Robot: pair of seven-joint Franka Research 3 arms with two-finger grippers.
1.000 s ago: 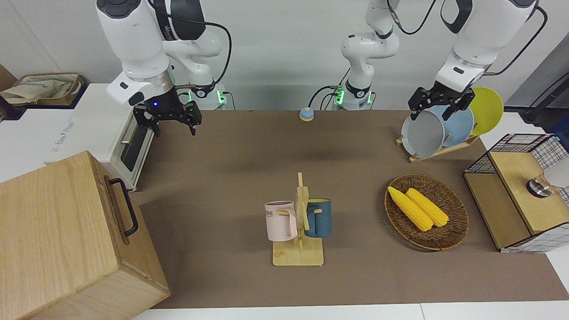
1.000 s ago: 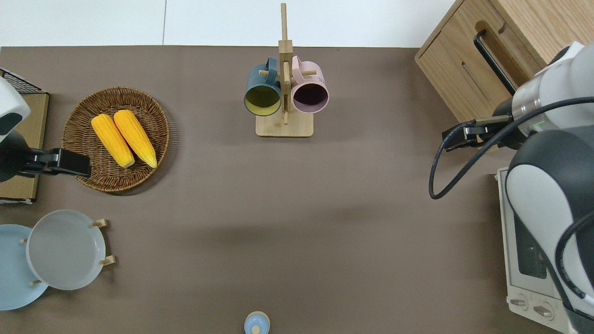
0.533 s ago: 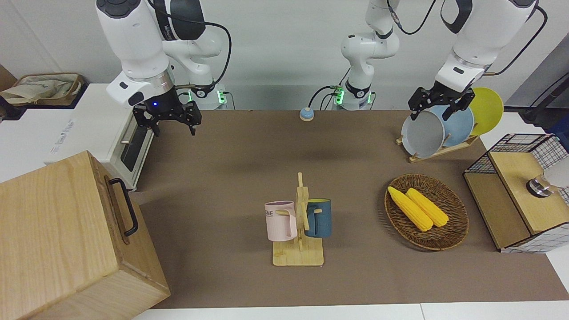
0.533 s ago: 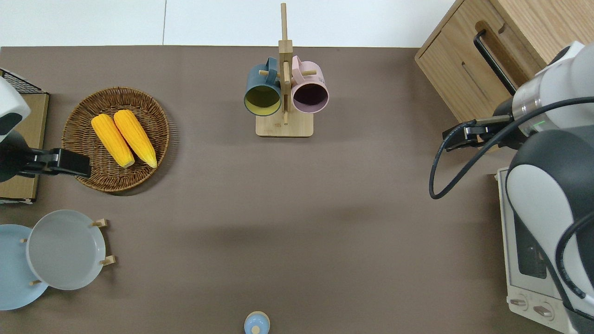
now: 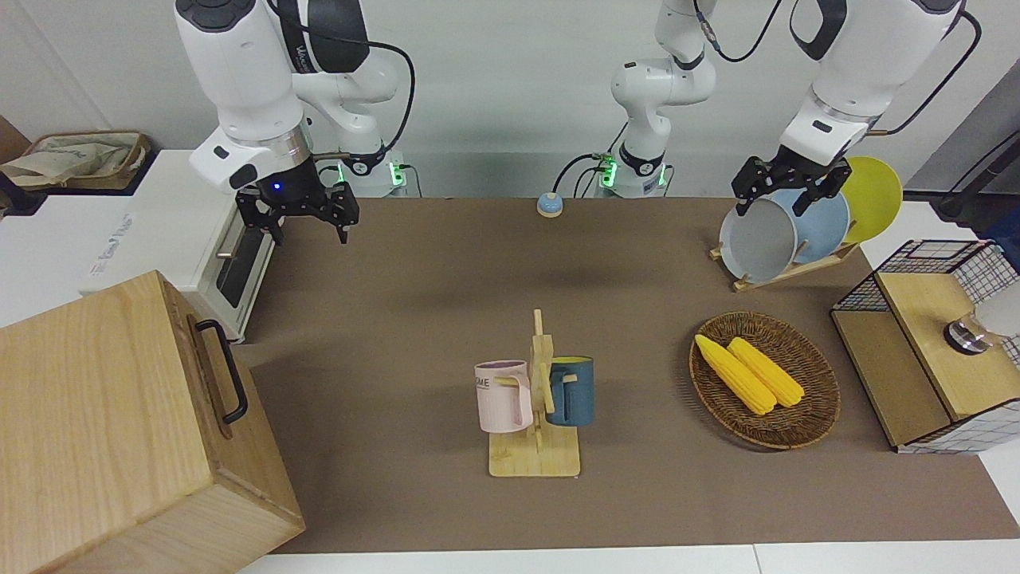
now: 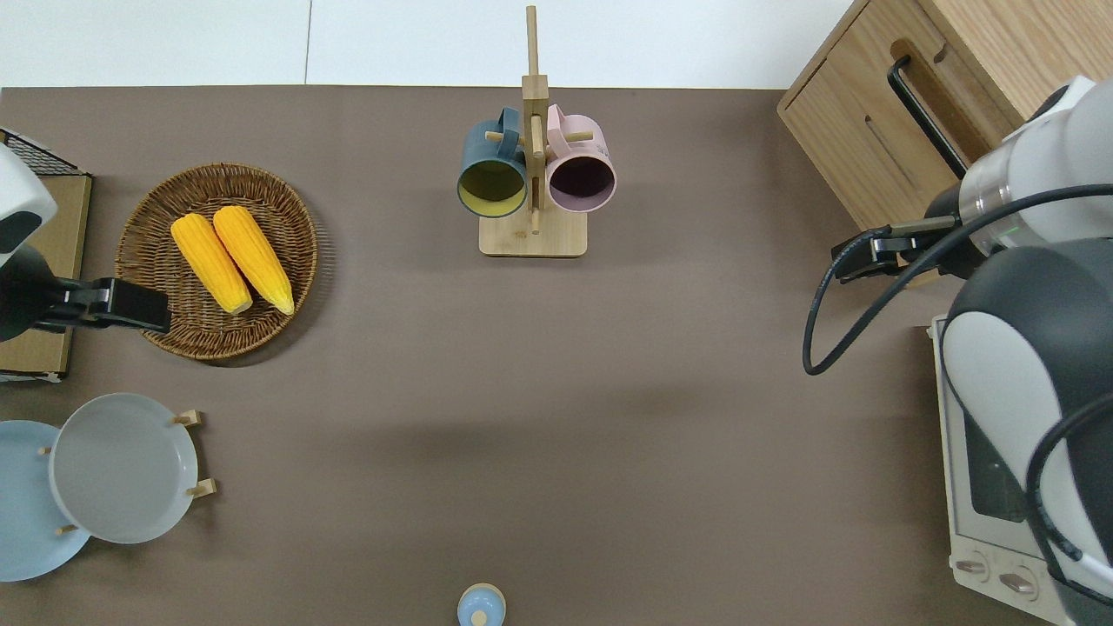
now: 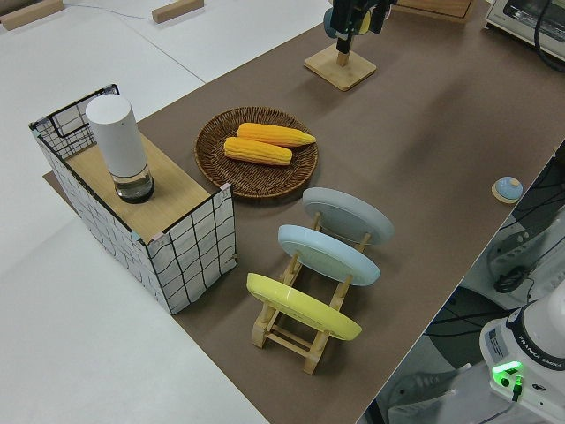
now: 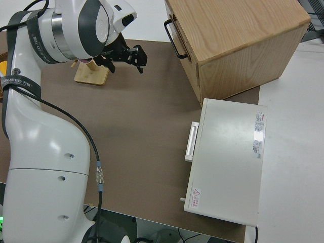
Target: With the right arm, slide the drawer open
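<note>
End effector (image 5: 305, 226) held still near drawer (image 5: 213, 375), fingers apart

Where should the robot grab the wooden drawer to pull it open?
Best by the black bar handle on the drawer front. The bar stands off the wood, so fingers can likely fit on both sides of it. The right gripper, open and up in the air near the toaster oven, should come in from the open table side that the drawer faces, close across the bar's middle, then pull straight outward.
</note>
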